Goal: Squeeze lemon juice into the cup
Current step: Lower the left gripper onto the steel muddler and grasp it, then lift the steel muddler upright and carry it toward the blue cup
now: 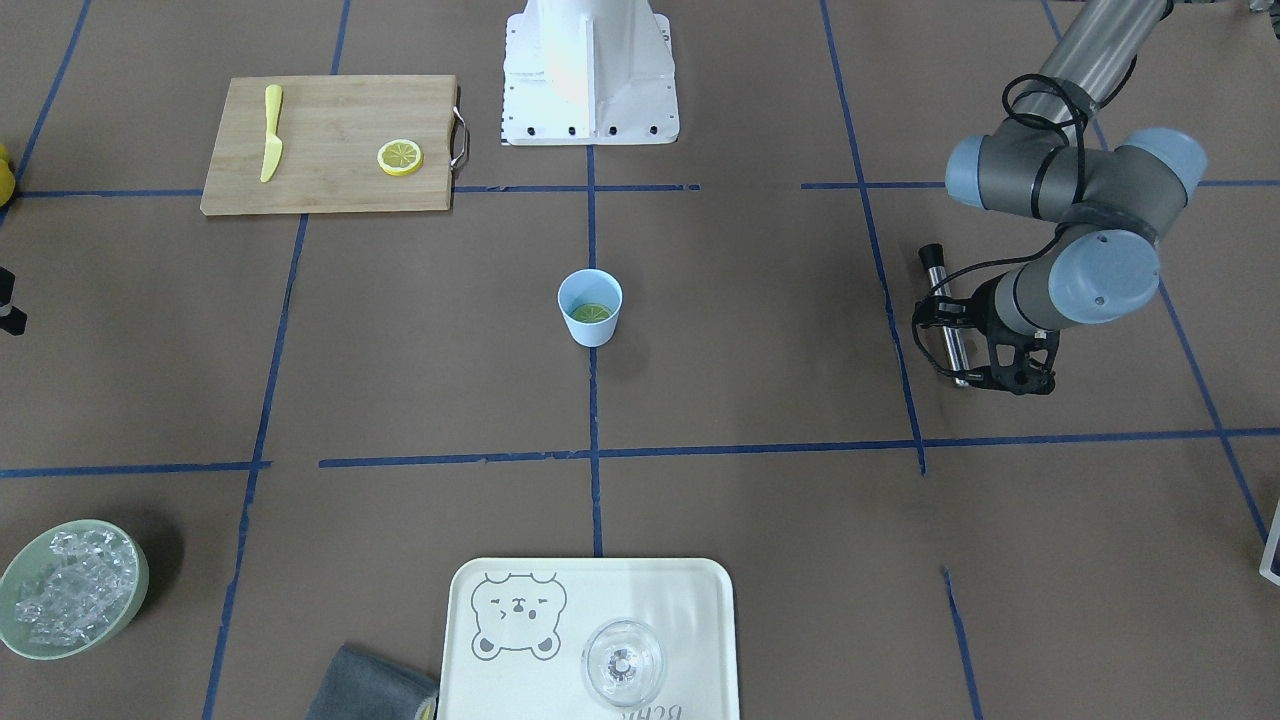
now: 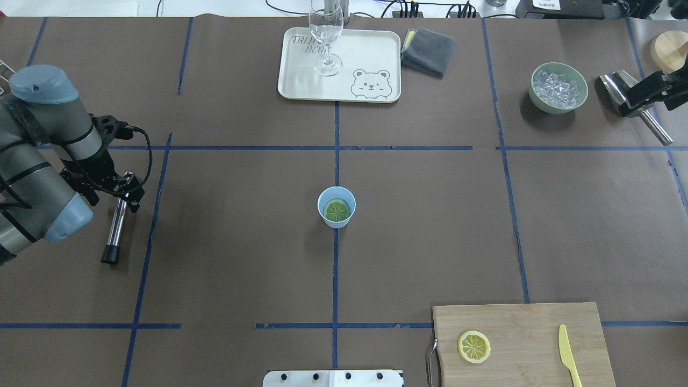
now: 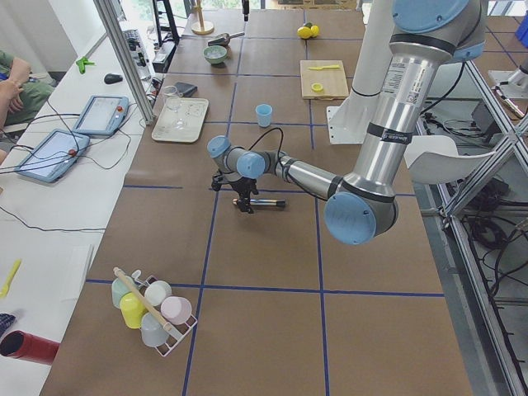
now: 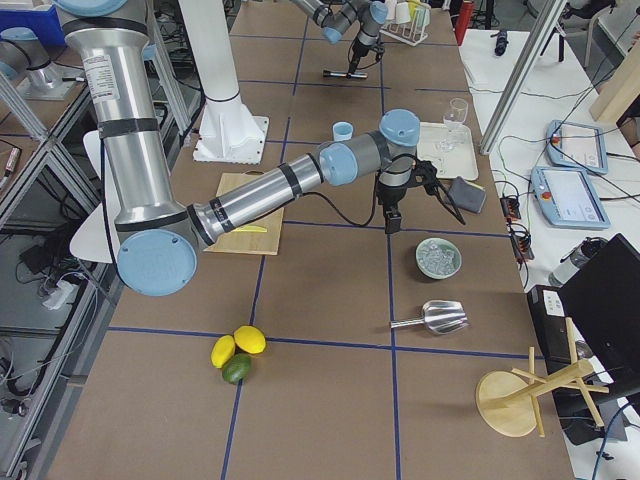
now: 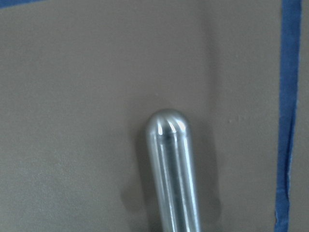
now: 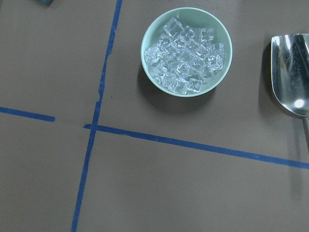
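Note:
The light-blue cup (image 2: 336, 207) stands at the table's middle, also in the front view (image 1: 590, 308). One lemon slice (image 2: 337, 210) lies flat inside it. A second lemon slice (image 2: 473, 346) lies on the wooden cutting board (image 2: 527, 328) by the yellow knife (image 2: 568, 355). My left gripper (image 2: 129, 191) hangs far to the cup's left, over the end of a metal rod (image 2: 115, 226) lying on the table. My right gripper (image 2: 642, 94) hovers at the far right, over a metal scoop (image 2: 658, 129). Both grippers are open.
A pale-green bowl of ice (image 2: 533, 86) sits beside the scoop. A cream tray (image 2: 301, 80) with a clear glass (image 2: 326, 32) and a grey cloth (image 2: 428, 51) are at the far edge. The robot base (image 1: 590, 70) is at the near edge.

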Tool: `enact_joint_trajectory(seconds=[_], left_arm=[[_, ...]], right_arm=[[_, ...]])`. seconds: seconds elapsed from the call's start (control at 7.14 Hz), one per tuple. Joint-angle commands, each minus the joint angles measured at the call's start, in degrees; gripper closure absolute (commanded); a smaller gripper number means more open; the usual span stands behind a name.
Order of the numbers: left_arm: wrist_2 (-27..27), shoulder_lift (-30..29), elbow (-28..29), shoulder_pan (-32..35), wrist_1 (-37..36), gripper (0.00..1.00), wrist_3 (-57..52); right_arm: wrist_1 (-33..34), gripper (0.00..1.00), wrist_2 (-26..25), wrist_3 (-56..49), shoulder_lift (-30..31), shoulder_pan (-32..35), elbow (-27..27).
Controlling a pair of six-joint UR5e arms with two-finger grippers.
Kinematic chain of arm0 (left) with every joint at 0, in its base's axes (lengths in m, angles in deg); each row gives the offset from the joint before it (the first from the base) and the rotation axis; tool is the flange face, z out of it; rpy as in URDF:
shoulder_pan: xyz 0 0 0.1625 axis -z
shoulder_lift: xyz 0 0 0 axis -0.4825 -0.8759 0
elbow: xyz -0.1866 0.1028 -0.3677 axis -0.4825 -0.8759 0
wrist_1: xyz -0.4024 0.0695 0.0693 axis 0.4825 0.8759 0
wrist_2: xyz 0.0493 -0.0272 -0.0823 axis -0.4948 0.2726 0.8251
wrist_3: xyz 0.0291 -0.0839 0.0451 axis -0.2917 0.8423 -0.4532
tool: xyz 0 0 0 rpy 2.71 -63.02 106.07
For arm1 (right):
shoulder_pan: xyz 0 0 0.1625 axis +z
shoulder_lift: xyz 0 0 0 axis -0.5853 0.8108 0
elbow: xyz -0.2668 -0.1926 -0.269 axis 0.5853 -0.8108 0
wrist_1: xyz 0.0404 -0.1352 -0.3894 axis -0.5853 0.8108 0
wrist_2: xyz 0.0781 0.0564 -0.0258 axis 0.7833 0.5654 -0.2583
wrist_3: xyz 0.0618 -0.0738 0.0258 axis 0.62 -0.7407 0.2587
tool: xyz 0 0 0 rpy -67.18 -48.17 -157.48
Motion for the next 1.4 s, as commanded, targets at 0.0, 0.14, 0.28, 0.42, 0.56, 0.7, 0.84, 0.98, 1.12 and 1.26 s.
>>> enact_joint_trajectory(seconds=[0.0, 0.14, 0.28, 0.42, 0.56, 0.7, 0.84, 0.98, 1.12, 1.26], left_arm=[[0.0, -0.01, 0.03, 0.0, -0.08, 0.45, 0.5], [0.0, -0.01, 0.03, 0.0, 0.01, 0.68, 0.42], [0.0, -0.27, -0.05, 0.0, -0.08, 0.9, 0.42], [-0.09, -0.36, -0.49, 0.0, -0.16, 1.0, 0.51], [-0.26, -0.36, -0.84, 0.43, -0.25, 1.0, 0.51], [-2.26, -0.27, -2.93, 2.27, -0.69, 1.0, 0.51], [-6.37, -0.1, -6.17, 4.55, -1.56, 1.0, 0.33], [-11.37, -0.36, -7.6, 5.44, -1.75, 1.0, -0.02], [-17.51, -0.53, -10.75, 5.54, -1.31, 1.0, -0.02], [-20.45, -1.58, -14.43, 5.54, -0.79, 1.0, 1.46]], right_arm=[[0.0, 0.0, 0.0, 0.07, -0.06, 0.0, 0.0], [0.0, 0.0, 0.0, 0.07, -0.06, 0.0, 0.0], [0.0, 0.0, 0.0, 0.07, -0.06, 0.0, 0.0], [0.0, 0.0, 0.0, 0.07, -0.06, 0.0, 0.0], [0.09, 0.0, 0.09, 0.16, -0.06, 0.0, 0.09], [0.09, 0.0, 0.0, 0.16, -0.06, 0.0, 0.09], [0.09, 0.0, 0.0, 0.07, -0.15, 0.0, 0.09], [0.09, 0.0, 0.0, 0.16, -0.15, 0.0, 0.09], [0.09, 0.0, 0.0, 0.25, -0.15, 0.0, 0.09], [0.09, 0.0, 0.0, 0.25, -0.15, 0.0, 0.0]])
